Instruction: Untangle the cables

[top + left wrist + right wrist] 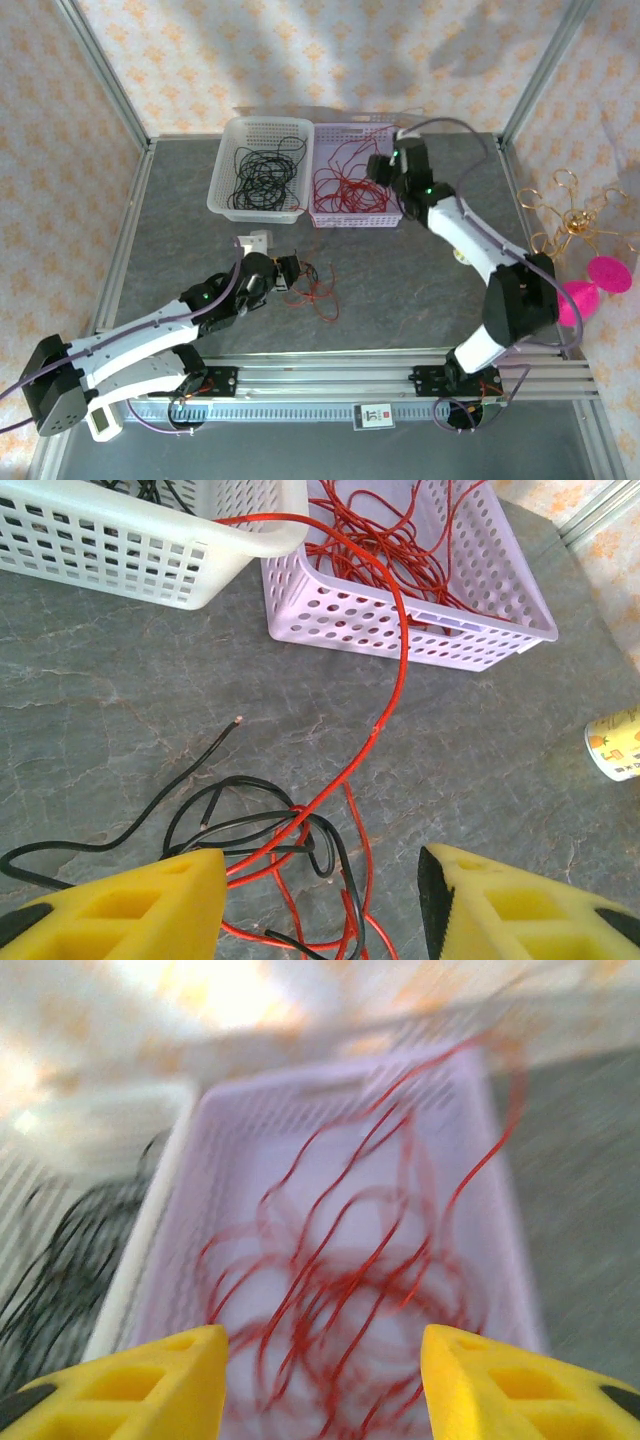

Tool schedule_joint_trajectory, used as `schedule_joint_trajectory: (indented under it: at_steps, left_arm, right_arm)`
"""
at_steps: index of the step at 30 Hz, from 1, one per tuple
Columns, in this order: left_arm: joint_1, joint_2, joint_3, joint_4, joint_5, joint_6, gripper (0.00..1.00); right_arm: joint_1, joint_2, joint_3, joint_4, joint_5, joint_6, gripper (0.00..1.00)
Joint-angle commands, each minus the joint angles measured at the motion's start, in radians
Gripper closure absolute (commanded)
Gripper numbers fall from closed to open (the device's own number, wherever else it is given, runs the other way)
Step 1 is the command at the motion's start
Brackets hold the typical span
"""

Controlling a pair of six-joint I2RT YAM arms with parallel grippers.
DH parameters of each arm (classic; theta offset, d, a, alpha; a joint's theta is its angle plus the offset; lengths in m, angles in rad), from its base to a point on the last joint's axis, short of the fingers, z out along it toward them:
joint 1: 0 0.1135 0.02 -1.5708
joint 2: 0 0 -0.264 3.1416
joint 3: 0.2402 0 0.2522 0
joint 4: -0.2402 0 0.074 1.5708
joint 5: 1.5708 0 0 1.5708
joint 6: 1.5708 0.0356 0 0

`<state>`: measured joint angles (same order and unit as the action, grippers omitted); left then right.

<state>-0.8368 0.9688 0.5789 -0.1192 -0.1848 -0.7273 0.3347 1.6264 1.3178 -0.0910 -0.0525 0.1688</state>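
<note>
**A:** What is hard to make out?
**B:** My right wrist view is blurred. My right gripper (pixel 325 1385) hangs over the lilac basket (pixel 515 1270) of red cables (pixel 340 1280), fingers spread, gripping nothing.
**A:** And the left?
**B:** My left gripper (pixel 320 905) is spread wide and empty above the red-and-black tangle (pixel 290 835) on the table (pixel 100 730). The tangle's near end is cut off. 1 red strand (pixel 400 650) reaches the white basket (pixel 120 550) rim. Bare table lies to the right.

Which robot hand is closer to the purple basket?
Right. The right gripper hovers over the purple basket; the left gripper is farther off, above the loose cables.
</note>
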Motion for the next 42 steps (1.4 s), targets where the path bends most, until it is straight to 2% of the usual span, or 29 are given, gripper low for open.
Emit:
schedule_joint_trajectory:
  at_steps: [1, 4, 9, 13, 16, 20, 23, 27, 33, 37, 42]
  left_arm:
    - [0.007, 0.004, 0.029, 0.038, 0.009, 0.035, 0.45]
    - [0.008, 0.005, 0.026, 0.044, 0.007, 0.037, 0.45]
    - [0.008, 0.027, 0.032, 0.041, 0.012, 0.033, 0.45]
    - [0.011, 0.049, 0.042, 0.037, 0.015, 0.037, 0.45]
    - [0.011, 0.067, 0.048, 0.039, 0.017, 0.041, 0.45]
    - [0.013, 0.077, 0.054, 0.051, 0.017, 0.043, 0.45]
    - [0.013, 0.079, 0.052, 0.059, 0.023, 0.042, 0.45]
    - [0.012, 0.081, 0.051, 0.058, 0.027, 0.042, 0.46]
    - [0.012, 0.068, 0.040, 0.070, 0.028, 0.034, 0.46]
    - [0.013, 0.067, 0.041, 0.067, 0.034, 0.034, 0.46]
    - [0.012, 0.049, 0.035, 0.056, 0.028, 0.030, 0.46]
  right_arm:
    - [-0.086, 0.165, 0.118, 0.038, 0.041, -0.032, 0.45]
    - [-0.158, 0.348, 0.292, 0.041, -0.031, -0.032, 0.44]
    - [-0.202, 0.635, 0.631, -0.071, -0.087, -0.039, 0.44]
    - [-0.204, 0.753, 0.771, -0.103, -0.115, -0.058, 0.48]
    - [-0.204, 0.777, 0.788, -0.084, -0.152, -0.056, 0.59]
    - [-0.204, 0.765, 0.780, -0.092, -0.154, -0.049, 0.82]
    - [-0.201, 0.725, 0.743, -0.083, -0.145, -0.057, 0.90]
    - [-0.184, 0.659, 0.693, -0.083, -0.137, -0.084, 0.95]
    - [-0.109, 0.583, 0.580, -0.059, -0.158, -0.103, 0.96]
    - [-0.086, 0.625, 0.554, -0.048, -0.183, -0.061, 0.96]
    - [-0.076, 0.762, 0.629, -0.097, -0.236, -0.048, 0.99]
